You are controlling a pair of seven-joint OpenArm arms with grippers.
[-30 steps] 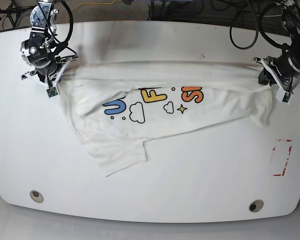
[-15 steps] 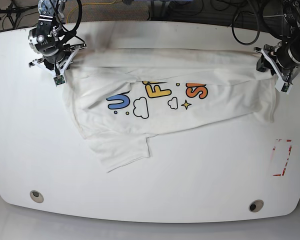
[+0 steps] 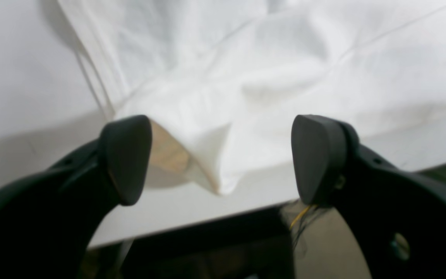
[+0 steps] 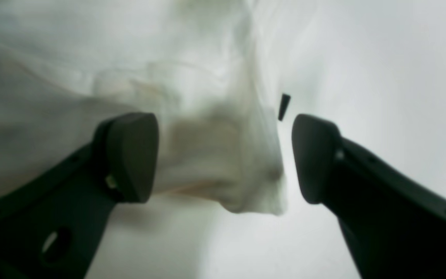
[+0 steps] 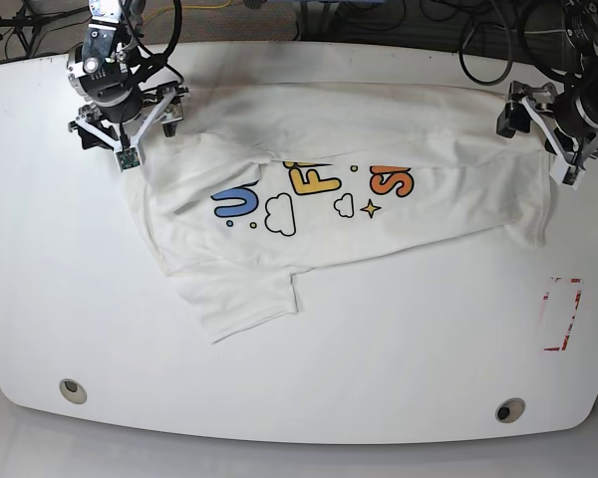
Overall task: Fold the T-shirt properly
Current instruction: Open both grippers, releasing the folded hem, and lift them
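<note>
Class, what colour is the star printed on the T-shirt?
Yellow star, clearest in the base view.

T-shirt [image 5: 339, 199] spread across the table's [image 5: 299, 378] far half, left gripper [image 5: 534, 127] at its right corner, right gripper [image 5: 145, 127] at its left corner

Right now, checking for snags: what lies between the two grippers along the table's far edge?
Only the T-shirt, spread across the table between the right gripper and the left gripper; the base view shows nothing else there.
</note>
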